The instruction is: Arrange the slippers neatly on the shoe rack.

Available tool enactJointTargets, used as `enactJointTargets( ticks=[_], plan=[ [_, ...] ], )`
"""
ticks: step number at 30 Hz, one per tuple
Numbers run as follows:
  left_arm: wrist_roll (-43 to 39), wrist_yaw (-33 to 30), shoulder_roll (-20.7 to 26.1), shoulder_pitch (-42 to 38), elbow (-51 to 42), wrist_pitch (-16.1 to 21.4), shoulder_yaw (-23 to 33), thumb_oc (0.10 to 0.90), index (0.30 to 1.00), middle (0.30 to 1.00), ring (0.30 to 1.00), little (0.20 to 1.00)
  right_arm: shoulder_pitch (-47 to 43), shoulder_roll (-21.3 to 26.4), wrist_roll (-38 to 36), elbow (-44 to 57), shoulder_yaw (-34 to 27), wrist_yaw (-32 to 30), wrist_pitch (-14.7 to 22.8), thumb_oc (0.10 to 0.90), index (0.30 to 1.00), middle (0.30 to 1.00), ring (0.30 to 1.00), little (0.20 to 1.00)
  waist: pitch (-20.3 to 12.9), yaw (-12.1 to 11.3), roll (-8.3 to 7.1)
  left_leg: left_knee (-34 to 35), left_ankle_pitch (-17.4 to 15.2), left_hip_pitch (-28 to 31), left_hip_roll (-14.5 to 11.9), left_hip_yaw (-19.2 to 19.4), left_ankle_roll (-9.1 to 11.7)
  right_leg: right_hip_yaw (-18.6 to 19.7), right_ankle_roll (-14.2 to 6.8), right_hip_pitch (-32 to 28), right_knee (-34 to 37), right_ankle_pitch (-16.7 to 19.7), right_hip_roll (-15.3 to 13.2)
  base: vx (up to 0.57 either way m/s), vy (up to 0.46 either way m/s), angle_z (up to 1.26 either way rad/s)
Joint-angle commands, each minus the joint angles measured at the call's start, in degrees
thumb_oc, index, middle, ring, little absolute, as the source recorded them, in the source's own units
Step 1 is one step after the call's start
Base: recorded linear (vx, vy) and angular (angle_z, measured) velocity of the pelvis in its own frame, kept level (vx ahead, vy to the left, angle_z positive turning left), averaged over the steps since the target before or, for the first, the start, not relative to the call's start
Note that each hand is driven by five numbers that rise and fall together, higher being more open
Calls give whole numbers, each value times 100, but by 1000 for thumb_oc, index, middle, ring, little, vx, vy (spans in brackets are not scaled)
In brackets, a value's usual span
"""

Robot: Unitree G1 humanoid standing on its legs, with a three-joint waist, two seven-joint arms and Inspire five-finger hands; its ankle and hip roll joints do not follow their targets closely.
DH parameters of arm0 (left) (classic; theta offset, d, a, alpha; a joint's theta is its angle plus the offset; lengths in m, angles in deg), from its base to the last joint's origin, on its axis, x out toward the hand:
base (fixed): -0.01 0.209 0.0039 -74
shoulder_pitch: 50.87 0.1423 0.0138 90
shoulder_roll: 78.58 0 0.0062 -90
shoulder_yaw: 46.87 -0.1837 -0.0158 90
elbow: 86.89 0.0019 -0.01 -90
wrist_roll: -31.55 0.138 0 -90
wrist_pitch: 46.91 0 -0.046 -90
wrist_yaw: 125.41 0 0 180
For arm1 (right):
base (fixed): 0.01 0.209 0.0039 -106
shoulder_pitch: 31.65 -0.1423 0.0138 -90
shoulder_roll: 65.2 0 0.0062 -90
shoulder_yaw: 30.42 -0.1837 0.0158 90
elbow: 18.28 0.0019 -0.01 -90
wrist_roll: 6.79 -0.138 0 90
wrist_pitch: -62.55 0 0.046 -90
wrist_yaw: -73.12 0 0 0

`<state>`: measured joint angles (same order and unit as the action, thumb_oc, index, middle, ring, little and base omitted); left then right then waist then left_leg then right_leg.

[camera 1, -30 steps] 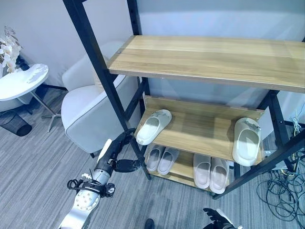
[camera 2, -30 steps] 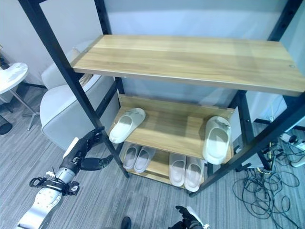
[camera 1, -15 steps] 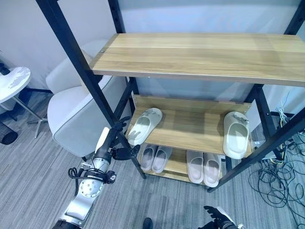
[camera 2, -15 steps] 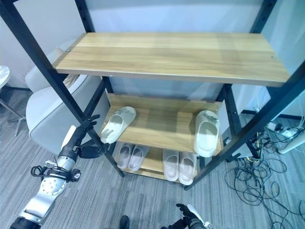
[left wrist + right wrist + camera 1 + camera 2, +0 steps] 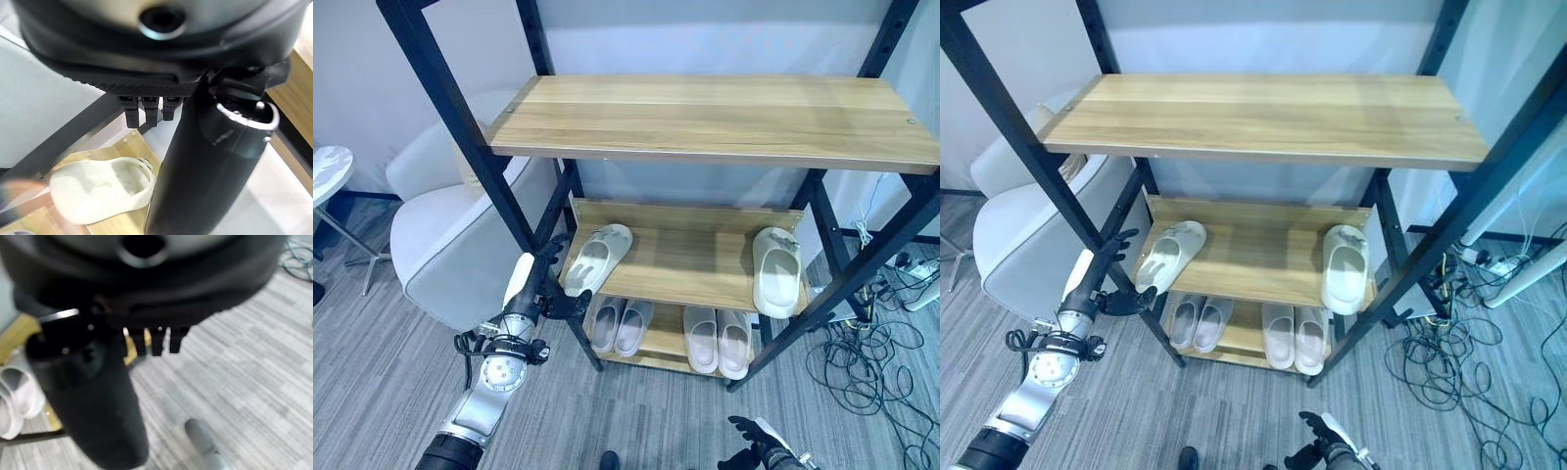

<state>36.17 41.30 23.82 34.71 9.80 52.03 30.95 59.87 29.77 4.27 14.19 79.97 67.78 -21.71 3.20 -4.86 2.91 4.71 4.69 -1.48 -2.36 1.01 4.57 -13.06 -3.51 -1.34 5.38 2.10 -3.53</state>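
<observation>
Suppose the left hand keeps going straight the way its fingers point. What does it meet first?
Probably the slanted slipper at the left end of the middle shelf. The left hand points up towards it, close by the rack's black post, which it might graze first; depth is unclear.

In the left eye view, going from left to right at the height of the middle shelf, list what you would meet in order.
White armchair → left hand → angled slipper at the shelf's left end → bare wood of the middle shelf → slipper at the shelf's right end → tangle of cables on the floor.
</observation>
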Motion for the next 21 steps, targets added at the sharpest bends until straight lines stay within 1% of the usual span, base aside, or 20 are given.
enactJointTargets(
  ticks=[1, 7, 17, 21],
  plan=[
    [138, -533, 65, -848, 175, 362, 327, 800, 900, 900, 900, 900, 24, 215, 137, 405, 196, -42, 211, 800, 900, 900, 900, 900, -528, 65, -215, 29, 78, -488, 259, -71, 113, -36, -569, 362, -38, -59, -183, -3, 10, -4],
    [174, -627, 144, -1286, 546, 296, 262, 800, 900, 900, 900, 900, 33, 260, 145, 468, 236, 3, 206, 800, 900, 900, 900, 900, -541, 205, -161, 29, 82, -559, 263, -13, 102, 67, -591, 513, -38, -8, -208, -13, 10, -9],
    [55, -805, 264, -1685, 1025, 217, 251, 800, 900, 900, 900, 900, -25, 299, 171, 471, 309, 35, 167, 800, 900, 900, 900, 900, -528, 298, -106, 29, 120, -703, 266, 36, 84, 190, -599, 734, -38, 78, -218, -10, 1, -7],
    [26, -774, 333, -1786, 1150, 203, 194, 800, 900, 900, 900, 900, -43, 326, 176, 476, 329, 50, 159, 800, 900, 900, 900, 900, -527, 327, -98, 29, 132, -765, 268, 42, 76, 234, -591, 811, -38, 107, -210, 0, -3, -5]
  ],
)
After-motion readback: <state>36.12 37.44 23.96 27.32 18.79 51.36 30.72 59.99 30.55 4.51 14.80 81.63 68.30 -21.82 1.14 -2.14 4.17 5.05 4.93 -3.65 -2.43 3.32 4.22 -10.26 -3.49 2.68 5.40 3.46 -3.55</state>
